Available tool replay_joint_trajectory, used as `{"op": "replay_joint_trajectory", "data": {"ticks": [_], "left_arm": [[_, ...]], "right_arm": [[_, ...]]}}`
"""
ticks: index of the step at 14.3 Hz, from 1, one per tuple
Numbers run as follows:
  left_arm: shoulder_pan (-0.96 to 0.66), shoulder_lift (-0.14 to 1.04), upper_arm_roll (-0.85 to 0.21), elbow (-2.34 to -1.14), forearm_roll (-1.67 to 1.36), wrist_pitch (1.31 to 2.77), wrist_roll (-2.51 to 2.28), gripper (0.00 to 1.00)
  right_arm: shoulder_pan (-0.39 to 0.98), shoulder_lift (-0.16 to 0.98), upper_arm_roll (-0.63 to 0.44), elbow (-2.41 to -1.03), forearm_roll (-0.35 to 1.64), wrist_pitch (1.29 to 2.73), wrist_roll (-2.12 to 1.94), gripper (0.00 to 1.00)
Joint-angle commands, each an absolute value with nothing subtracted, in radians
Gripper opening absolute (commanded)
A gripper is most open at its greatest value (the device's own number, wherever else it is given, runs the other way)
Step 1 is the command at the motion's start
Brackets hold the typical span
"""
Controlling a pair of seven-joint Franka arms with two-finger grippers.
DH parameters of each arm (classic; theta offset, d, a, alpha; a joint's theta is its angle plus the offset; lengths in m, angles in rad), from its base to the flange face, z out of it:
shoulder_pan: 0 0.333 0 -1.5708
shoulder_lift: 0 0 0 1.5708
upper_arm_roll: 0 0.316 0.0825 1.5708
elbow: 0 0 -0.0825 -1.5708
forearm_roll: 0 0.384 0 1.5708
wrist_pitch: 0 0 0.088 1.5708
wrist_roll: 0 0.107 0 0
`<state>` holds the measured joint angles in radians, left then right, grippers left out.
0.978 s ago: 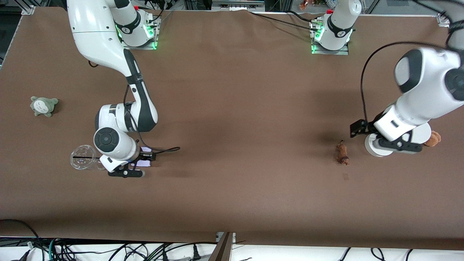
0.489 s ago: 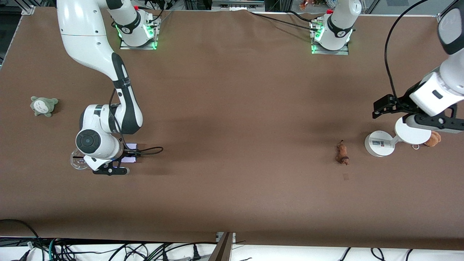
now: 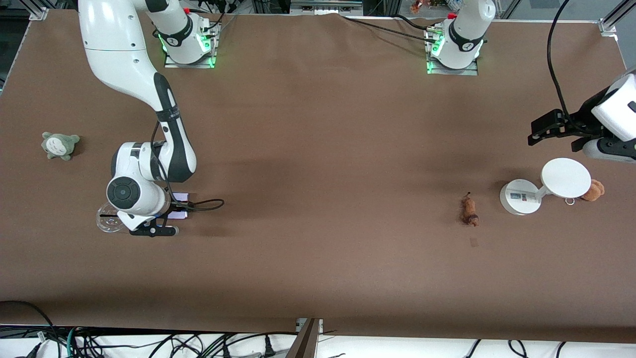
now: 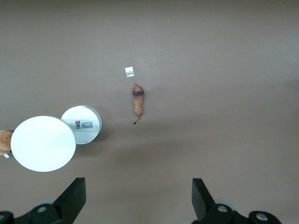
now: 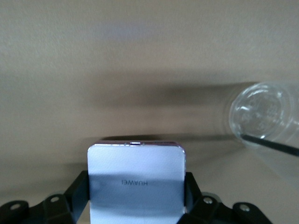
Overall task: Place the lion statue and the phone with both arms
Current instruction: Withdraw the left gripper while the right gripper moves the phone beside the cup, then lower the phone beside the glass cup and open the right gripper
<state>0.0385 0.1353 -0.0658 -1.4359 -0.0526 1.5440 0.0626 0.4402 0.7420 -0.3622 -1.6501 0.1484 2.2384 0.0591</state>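
Right gripper (image 3: 159, 221): clamped on the phone (image 5: 136, 179), fingers against both long edges; held just beside the clear cup (image 3: 112, 218), on the side toward the left arm's end of the table. Over the last second it has carried the phone closer to the cup, then nearly stopped.

Left gripper (image 3: 549, 130): fingers spread wide, holding nothing. It has lifted and drawn back from the white stand (image 3: 541, 190) toward its own end of the table.

Lion statue (image 3: 468, 210): unmoved, lying on the table near the stand's base, on the side toward the right arm's end, unheld.

Judgement: phone in transit; lion apparently already placed.
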Motion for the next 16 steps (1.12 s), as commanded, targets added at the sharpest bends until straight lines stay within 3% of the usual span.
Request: {"op": "replay_joint_trajectory", "data": {"ticks": [1,13,14,15,16], "left_arm": [[0.078,0.149,-0.069,-1.405,-0.067,1.517,0.071,1.00],[0.104,0.163,-0.069,-1.405,-0.060,1.522,0.077,1.00],[0.103,0.166,-0.069,-1.405,-0.058,1.522,0.075,1.00],[0.103,0.176,-0.069,-1.405,-0.058,1.522,0.075,1.00],[0.103,0.178,-0.069,-1.405,-0.058,1.520,0.077,1.00]], "right_arm": [[0.434,0.713,-0.351,-1.680,0.164,2.289,0.037,0.41],[0.431,0.776,-0.345,-1.657,0.192,2.434,0.035,0.42],[0.431,0.776,-0.345,-1.654,0.190,2.434,0.034,0.61],[0.434,0.773,-0.345,-1.649,0.190,2.434,0.029,1.00],[0.439,0.767,-0.345,-1.632,0.190,2.422,0.029,1.00]]}}
